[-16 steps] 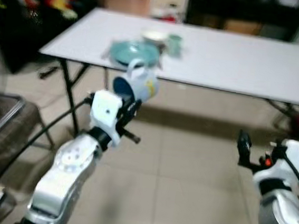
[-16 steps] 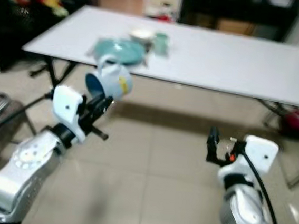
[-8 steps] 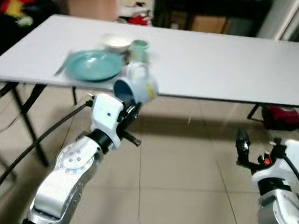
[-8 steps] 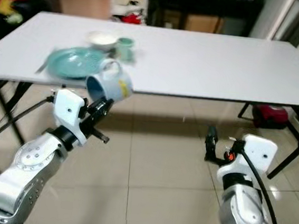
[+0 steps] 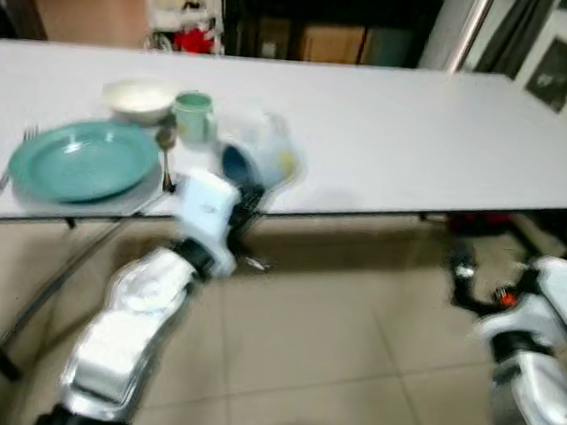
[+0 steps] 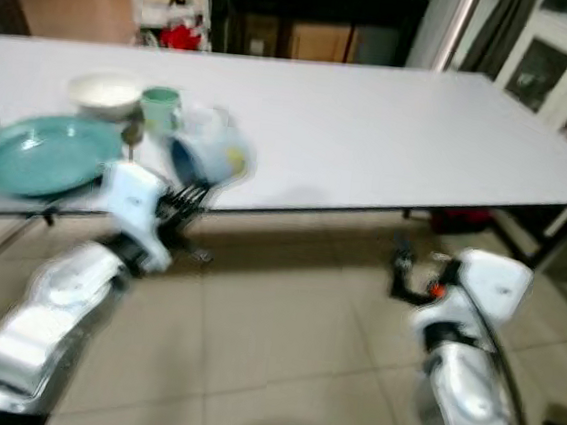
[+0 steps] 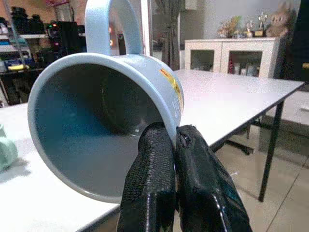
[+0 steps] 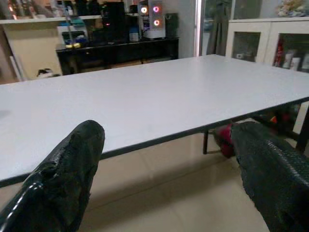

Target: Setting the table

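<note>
The left end effector (image 7: 176,193) has its two black fingers pressed together on the rim of a pale blue mug (image 7: 104,121), one finger inside the wall and one outside. That pinch explains the tilt: the mug hangs on its side, mouth toward the wrist camera, handle up, a yellow mark on its wall. From the head views the mug (image 5: 258,165) is raised at the near edge of the white bench (image 5: 421,135), apparently so it can clear the edge and be set down on top; blur hides whether it is over the bench yet.

Just to the robot's left of the mug is a place setting: a teal plate (image 5: 83,160) with a fork (image 5: 9,161) at its outer side, a white bowl (image 5: 139,98) and a small green cup (image 5: 193,116) behind it, and what looks like a spoon (image 5: 164,156) between plate and mug. The mug likely belongs beside these.

The right end effector (image 8: 166,174) is held raised in front of the bench edge with its fingers spread wide and nothing between them, probably kept free while the left arm carries. The bench on that side is bare.
</note>
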{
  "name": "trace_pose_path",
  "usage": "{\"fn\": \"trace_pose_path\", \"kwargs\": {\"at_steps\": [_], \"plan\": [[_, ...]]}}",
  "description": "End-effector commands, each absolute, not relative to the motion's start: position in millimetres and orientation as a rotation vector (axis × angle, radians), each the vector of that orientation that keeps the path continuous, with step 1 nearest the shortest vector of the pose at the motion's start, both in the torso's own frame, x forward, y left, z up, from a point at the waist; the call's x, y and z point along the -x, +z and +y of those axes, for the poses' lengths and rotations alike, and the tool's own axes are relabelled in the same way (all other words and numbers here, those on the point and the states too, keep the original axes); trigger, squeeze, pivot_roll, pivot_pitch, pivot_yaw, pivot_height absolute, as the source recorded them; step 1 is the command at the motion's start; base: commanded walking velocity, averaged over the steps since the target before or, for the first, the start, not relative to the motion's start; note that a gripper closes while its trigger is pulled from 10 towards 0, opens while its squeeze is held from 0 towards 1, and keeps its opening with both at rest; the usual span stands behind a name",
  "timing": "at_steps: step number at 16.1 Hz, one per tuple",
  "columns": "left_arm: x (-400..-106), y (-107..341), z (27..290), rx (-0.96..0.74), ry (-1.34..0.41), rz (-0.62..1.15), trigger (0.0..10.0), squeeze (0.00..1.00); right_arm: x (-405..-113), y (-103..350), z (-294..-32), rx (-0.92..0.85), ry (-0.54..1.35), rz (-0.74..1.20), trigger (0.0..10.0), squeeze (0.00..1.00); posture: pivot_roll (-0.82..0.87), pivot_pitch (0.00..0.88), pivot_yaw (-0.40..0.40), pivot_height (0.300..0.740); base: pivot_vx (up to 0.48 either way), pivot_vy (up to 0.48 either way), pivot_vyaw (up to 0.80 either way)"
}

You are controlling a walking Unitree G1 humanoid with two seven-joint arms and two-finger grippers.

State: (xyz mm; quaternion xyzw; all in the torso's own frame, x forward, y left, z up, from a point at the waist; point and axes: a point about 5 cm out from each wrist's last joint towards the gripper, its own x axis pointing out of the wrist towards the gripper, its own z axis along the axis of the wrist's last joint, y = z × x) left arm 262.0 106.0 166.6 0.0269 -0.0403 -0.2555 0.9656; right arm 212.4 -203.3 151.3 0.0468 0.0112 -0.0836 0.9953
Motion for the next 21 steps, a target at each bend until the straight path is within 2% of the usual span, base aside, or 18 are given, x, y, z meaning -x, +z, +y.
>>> {"fn": "trace_pose_path", "kwargs": {"at_steps": [1, 6, 21], "plan": [[-262.8, 169.3, 116.3, -0.082, -0.481, -0.092, 10.0, 0.00, -212.2, 151.2, -196.4, -0.109, -0.139, 0.024, 10.0, 0.00, -0.02, 0.000, -0.024, 0.740, 0.405, 0.000, 0.00], [-262.1, 166.9, 114.4, -0.087, -0.485, -0.087, 10.0, 0.00, -213.7, 150.7, -193.2, -0.120, -0.129, 0.029, 10.0, 0.00, -0.02, 0.000, -0.022, 0.740, 0.409, 0.000, -0.62], [-261.1, 167.2, 115.1, -0.106, -0.501, -0.083, 10.0, 0.00, -210.2, 148.0, -184.2, -0.134, -0.077, 0.044, 10.0, 0.00, -0.01, 0.000, -0.016, 0.740, 0.405, 0.000, -0.05]]}}
